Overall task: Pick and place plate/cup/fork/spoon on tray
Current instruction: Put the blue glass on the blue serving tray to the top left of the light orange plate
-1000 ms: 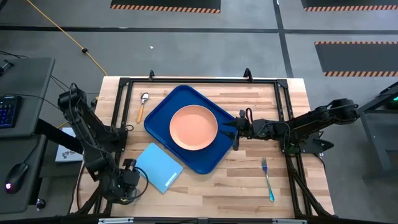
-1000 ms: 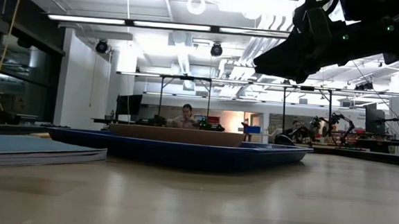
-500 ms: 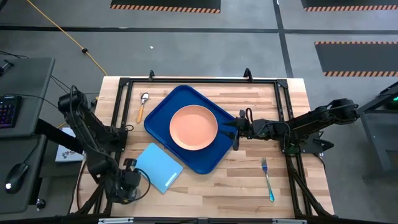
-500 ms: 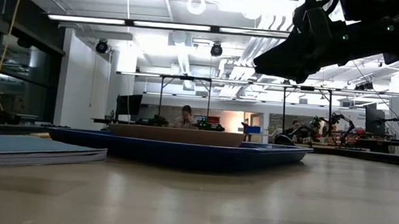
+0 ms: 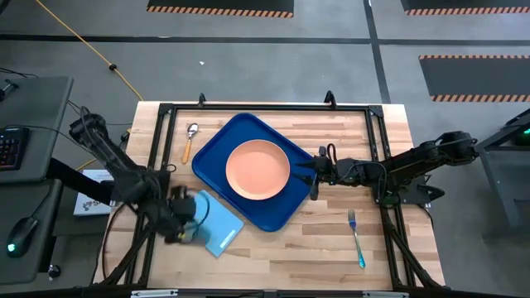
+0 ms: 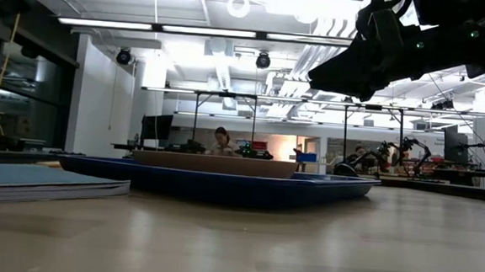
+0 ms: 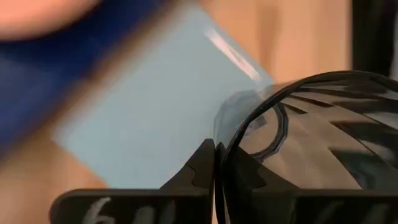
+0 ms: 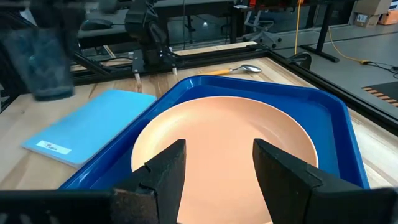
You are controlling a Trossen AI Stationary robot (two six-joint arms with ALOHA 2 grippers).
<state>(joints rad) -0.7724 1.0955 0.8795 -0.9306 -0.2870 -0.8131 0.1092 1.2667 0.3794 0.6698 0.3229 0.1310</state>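
The left gripper (image 5: 184, 219), at the plate's (image 5: 257, 169) eight o'clock, clamps the cup (image 7: 311, 143), clear only in its wrist view. The right gripper (image 8: 214, 163) gapes empty over the tray (image 5: 217, 145).

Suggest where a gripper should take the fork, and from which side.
Probably the slim teal handle of the fork, taken from straight above with fingers across its width. It lies flat on bare wood near the table's front right, tines pointing away from the front edge, nothing crowding it. The right gripper, open by the tray, is nearest.
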